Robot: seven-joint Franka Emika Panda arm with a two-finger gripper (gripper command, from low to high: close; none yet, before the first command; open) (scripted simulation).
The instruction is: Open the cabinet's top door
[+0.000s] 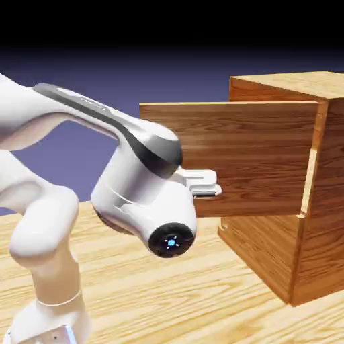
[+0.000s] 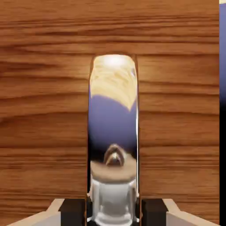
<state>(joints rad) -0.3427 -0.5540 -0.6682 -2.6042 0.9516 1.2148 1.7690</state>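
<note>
Nearest to you in the exterior view is the white arm, smooth and rounded, with dark grey bands and a glossy black cap lit by a small blue light. Beneath it spreads the table, pale wood with long streaky grain. At the exterior view's right you have the cabinet, boxy, reddish-brown and straight-grained, its top lighter. Its top door, a flat rectangular wooden panel with a thin pale upper edge, stands swung out from the front, its far edge toward the arm; the compartment behind it is hidden from you. Below, the lower panel lies in line with the cabinet's front. Your gripper is closed on the handle, a curved, mirror-bright metal strip whose surface reflects blond wood and blue-violet; dark fingertips sit against both its sides.
</note>
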